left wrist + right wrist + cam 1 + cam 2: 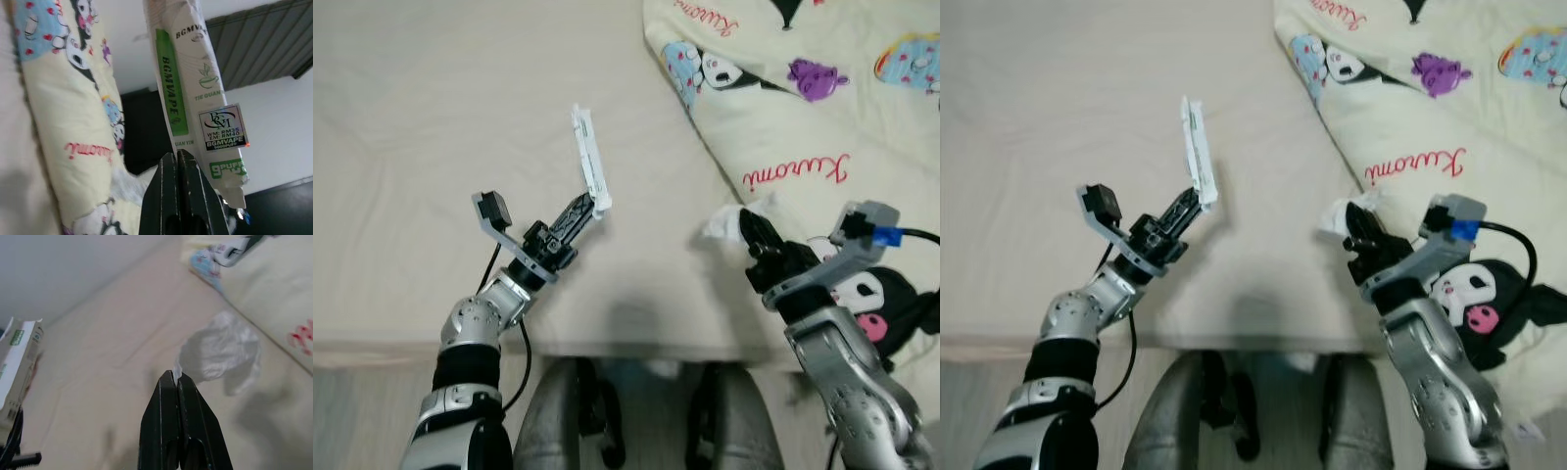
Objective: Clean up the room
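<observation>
the left gripper is clenched on the lower corner of a flat, narrow box, held lifted over the bed and standing nearly on end, tilted a little; its long black fingers are pressed together on the torn bottom edge. the box is thin glossy white card with a green stripe down one face, a small leaf mark, printed lettering and a shiny square price sticker, and its ends look ragged and crushed. the right gripper pinches a crumpled white tissue by one thin corner, its fingers closed tight together; the tissue is soft, wrinkled and puffed into an uneven lump, hanging well above the sheet at the blanket's edge. the bed is covered in a plain beige sheet, smooth with a few long shallow creases and matte in texture. to the robot's right lies a thick cream blanket, soft and rumpled, printed with cartoon figures in black, blue, purple and pink and with red script lettering; its folded border runs diagonally beside the right gripper. the two grippers are well apart, with bare sheet between them. a blue plug and black cable sit on the right wrist. below the bed's edge the robot's grey legs show against a pale floor.
</observation>
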Available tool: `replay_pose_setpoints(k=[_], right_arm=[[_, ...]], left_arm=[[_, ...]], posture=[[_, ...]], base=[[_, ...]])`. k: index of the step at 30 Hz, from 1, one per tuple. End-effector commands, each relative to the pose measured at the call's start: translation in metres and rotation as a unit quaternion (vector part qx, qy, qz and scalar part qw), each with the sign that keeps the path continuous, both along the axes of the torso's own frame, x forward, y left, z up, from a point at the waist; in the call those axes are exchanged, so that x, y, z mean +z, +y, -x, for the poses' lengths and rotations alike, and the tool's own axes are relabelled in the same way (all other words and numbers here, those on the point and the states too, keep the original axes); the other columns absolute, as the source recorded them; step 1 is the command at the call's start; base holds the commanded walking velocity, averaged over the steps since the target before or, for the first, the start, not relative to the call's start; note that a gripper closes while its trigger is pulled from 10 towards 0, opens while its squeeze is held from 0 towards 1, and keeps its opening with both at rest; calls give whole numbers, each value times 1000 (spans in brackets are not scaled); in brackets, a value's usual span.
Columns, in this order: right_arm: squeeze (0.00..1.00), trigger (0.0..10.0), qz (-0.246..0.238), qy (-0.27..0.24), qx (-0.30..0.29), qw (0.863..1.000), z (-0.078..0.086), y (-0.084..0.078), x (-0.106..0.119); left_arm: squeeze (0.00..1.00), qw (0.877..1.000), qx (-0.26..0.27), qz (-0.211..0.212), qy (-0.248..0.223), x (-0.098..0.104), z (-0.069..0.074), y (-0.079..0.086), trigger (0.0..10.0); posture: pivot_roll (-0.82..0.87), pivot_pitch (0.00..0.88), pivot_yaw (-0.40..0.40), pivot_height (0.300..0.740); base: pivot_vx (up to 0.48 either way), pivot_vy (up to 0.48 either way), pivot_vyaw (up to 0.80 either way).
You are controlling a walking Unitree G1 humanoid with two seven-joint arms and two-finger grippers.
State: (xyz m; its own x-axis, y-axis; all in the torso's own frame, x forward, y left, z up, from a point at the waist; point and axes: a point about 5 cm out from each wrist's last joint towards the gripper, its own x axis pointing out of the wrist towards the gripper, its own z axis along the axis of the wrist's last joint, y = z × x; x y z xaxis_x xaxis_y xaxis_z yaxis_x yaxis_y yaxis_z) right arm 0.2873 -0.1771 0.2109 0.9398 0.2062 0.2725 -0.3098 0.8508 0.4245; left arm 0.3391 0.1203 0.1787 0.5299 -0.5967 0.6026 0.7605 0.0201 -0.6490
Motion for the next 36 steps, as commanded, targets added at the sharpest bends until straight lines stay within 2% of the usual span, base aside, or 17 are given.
replay_pose_setpoints(k=[1, 2, 3, 14, 17, 18, 20, 23, 24, 25, 26, 27, 29, 31, 32, 34, 36], right_arm=[[0, 0, 9, 14, 6, 1000, 1, 2, -12], [0, 0, 9, 18, 6, 1000, -1, 1, -16], [0, 0, 12, 22, 6, 1000, -4, 1, -21], [0, 0, 23, 51, 15, 998, -21, 2, -53], [0, 0, 32, 87, 26, 995, -25, 7, -80], [0, 0, 32, 87, 26, 995, -25, 7, -80], [0, 0, 37, 107, 33, 993, -25, 11, -95], [0, 0, 38, 112, 35, 992, -25, 12, -100], [0, 0, 43, 122, 42, 991, -24, 16, -108], [0, 0, 43, 122, 42, 991, -24, 16, -108], [0, 0, 48, 125, 52, 990, -21, 22, -114], [0, 0, 48, 125, 52, 990, -21, 22, -114], [0, 0, 52, 118, 70, 989, -18, 34, -117], [0, 0, 52, 112, 73, 990, -18, 37, -116], [0, 10000, 47, 107, 75, 990, -19, 39, -117], [0, 10000, 43, 104, 76, 991, -20, 40, -117], [0, 10000, 47, 104, 79, 990, -21, 42, -121]], left_arm=[[0, 1000, 3, -9, 15, -9, 5, 1, 78], [0, 1000, 9, -13, 20, -11, 5, 0, 4078], [0, 999, 13, -16, 25, -15, 7, -1, 10000], [0, 998, 23, -34, 40, -27, 13, -6, 10000], [0, 994, 53, -70, 68, -47, 14, -4, 10000], [0, 994, 53, -70, 68, -47, 14, -4, 10000], [0, 990, 72, -78, 97, -62, 15, 0, 10000], [0, 988, 77, -76, 109, -67, 16, 1, 10000], [0, 982, 95, -95, 132, -80, 18, 1, 10000], [0, 982, 95, -95, 132, -80, 18, 1, 10000], [0, 973, 120, -120, 157, -95, 22, 1, 10000], [0, 973, 120, -120, 157, -95, 22, 1, 10000], [0, 956, 156, -156, 194, -117, 31, 3, 10000], [0, 951, 166, -164, 204, -122, 34, 4, 10000], [0, 943, 175, -188, 210, -129, 37, 4, 10000], [0, 938, 181, -205, 211, -133, 39, 4, 10000], [0, 926, 181, -262, 203, -140, 42, 2, 10000]], posture=[[-150, 271, 93, 654], [-147, 252, 87, 659], [-141, 229, 81, 664], [-122, 166, 60, 699], [-100, 123, 48, 713], [-100, 123, 48, 713], [-97, 107, 43, 723], [-97, 107, 43, 728], [-92, 77, 34, 733], [-92, 77, 34, 733], [-89, 68, 30, 738], [-89, 68, 30, 738], [-98, 52, 28, 740], [-97, 48, 28, 740], [-97, 40, 28, 740], [-97, 40, 28, 740], [-97, 26, 26, 740]], base=[[0, 0, 0], [0, 0, 0], [0, 0, 0], [0, 0, 0], [0, 0, 0], [0, 0, 0], [0, 0, 0], [0, 0, 0], [0, 0, 0], [0, 0, 0], [0, 0, 0], [0, 0, 0], [0, 0, 0], [0, 0, 0], [0, 0, 0], [0, 0, 0], [0, 0, 0]])
